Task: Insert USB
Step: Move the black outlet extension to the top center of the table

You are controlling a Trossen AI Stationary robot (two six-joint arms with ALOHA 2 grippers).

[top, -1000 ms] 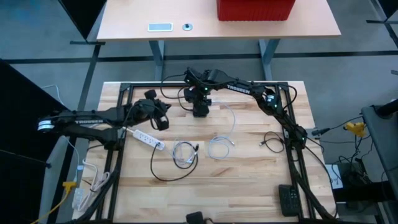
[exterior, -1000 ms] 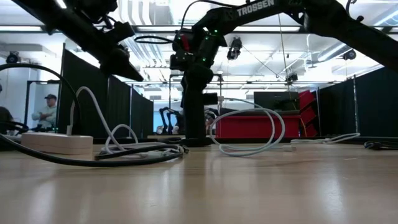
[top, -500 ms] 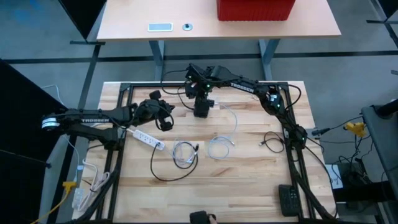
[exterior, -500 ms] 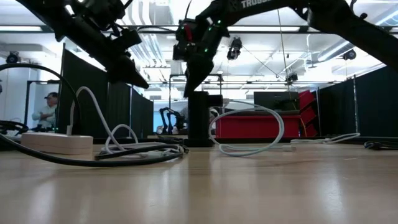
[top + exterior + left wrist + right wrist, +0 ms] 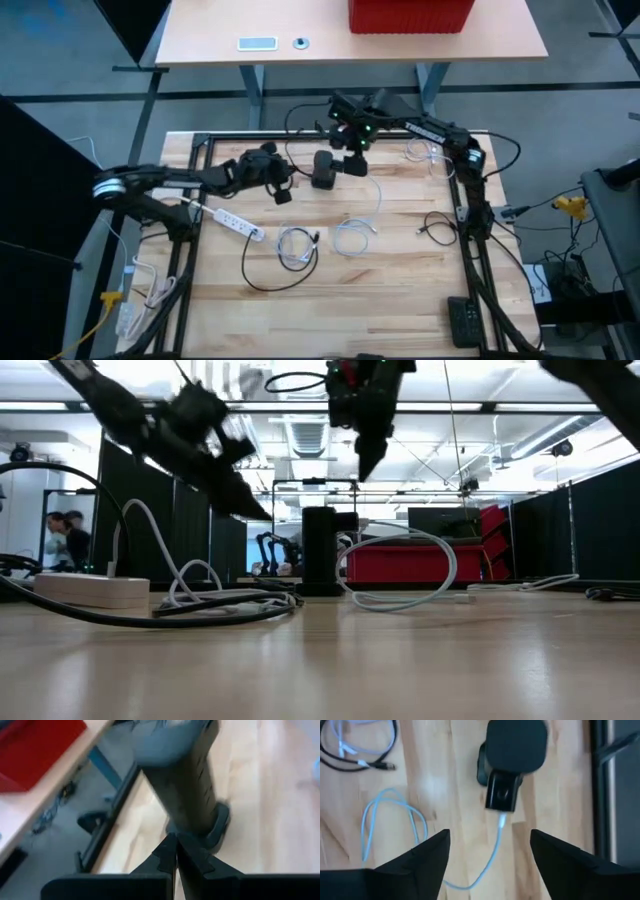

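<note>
surface: wooden table (image 5: 400,290) is carrying everything; red bin (image 5: 410,14) is sitting on the desk beyond.
target: black upright device (image 5: 324,170) is standing at far centre, white USB cable (image 5: 496,847) already running from its lower block.
right gripper (image 5: 352,150): hovering just right of the device, jaws wide, holding nothing.
left gripper (image 5: 280,190): hanging just left of it, fingers (image 5: 172,857) pressed together, empty, aiming at the device base.
clutter: power strip (image 5: 232,222) and cable coil (image 5: 296,245) are lying nearer, left of centre.
step: plug looks seated; insertion is probably finishing.
next: checking seating, otherwise pressing the plug home.
</note>
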